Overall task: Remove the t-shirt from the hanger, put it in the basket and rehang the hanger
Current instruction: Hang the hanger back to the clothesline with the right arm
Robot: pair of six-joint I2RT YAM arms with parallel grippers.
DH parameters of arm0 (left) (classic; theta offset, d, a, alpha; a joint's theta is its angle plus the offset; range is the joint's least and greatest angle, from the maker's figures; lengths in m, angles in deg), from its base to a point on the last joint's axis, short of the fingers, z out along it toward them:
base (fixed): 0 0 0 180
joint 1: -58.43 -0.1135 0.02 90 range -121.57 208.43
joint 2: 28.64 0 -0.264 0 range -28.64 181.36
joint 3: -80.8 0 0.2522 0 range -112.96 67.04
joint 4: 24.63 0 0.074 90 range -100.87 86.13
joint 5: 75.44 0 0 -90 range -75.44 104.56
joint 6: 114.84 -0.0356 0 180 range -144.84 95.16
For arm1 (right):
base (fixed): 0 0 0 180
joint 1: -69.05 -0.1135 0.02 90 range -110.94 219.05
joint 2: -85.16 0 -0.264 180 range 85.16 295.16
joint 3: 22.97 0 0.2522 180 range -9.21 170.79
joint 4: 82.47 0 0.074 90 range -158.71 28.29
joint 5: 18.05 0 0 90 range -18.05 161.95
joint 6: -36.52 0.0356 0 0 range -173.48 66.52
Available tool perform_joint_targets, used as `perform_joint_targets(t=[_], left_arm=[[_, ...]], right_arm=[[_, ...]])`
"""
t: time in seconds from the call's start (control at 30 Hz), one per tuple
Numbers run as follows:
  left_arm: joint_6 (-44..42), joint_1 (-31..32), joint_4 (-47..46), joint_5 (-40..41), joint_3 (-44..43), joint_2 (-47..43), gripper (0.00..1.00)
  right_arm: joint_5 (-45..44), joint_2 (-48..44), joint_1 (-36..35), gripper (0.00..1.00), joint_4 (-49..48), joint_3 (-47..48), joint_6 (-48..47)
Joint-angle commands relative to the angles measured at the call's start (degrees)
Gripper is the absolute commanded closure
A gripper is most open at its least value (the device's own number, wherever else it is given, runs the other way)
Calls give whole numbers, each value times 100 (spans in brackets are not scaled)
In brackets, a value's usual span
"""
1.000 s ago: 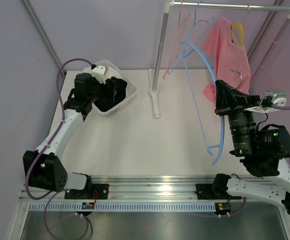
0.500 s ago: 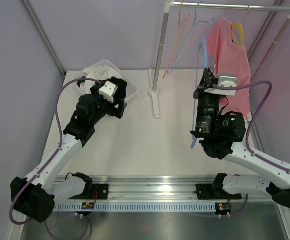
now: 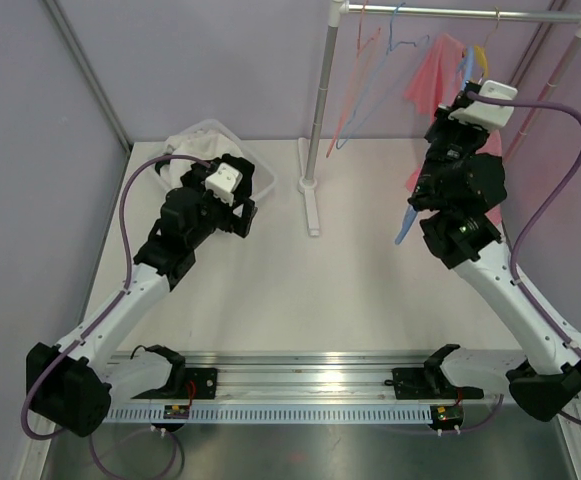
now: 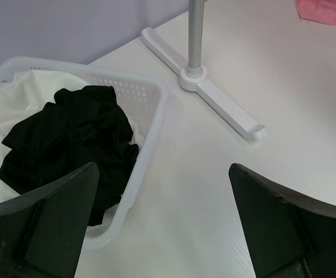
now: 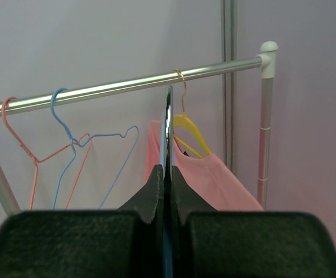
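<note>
A pink t-shirt [image 3: 432, 80] hangs on a yellow hanger [image 3: 482, 60] at the right end of the metal rail [image 3: 450, 13]. In the right wrist view the t-shirt [image 5: 214, 182] and the yellow hanger [image 5: 192, 132] hang just behind my fingers. My right gripper [image 3: 452, 128] is raised close to the rail. It is shut [image 5: 169, 174] on a blue hanger [image 3: 406, 225] with a metal hook [image 5: 169, 113]. My left gripper [image 3: 238, 215] is open and empty [image 4: 162, 174] over the table beside the basket.
A white basket [image 4: 150, 92] at the back left holds a black garment [image 4: 69, 139] and white cloth. The rack's pole [image 3: 320, 100] and foot [image 4: 214, 98] stand mid-table. A blue wire hanger [image 5: 69, 139] and an orange one [image 5: 23, 145] hang on the rail's left part.
My right arm moved level towards the rail, carrying the blue hanger. My left arm drew out of the basket towards the table's middle.
</note>
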Motion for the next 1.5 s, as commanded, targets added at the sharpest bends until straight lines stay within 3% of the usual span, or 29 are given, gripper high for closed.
perform_joint_targets(t=[0.0,0.1,0.27,0.67,0.97,1.47], left_arm=[[-120,48,-324,99,6,98,1],[-172,49,-315,90,-20,107,1],[-269,49,-298,143,-56,80,1],[-287,49,-271,55,-47,45,1],[-287,49,-254,29,-65,71,1],[-287,49,-183,11,-117,115,1]], right_arm=[[759,356,300,100,673,694,640],[1023,708,459,100,1307,1204,703],[1444,1094,740,100,1562,1512,896],[2447,1719,916,100,1343,1811,1345],[3256,1535,907,100,1194,1548,1608],[3634,1394,916,100,1396,1512,1705]])
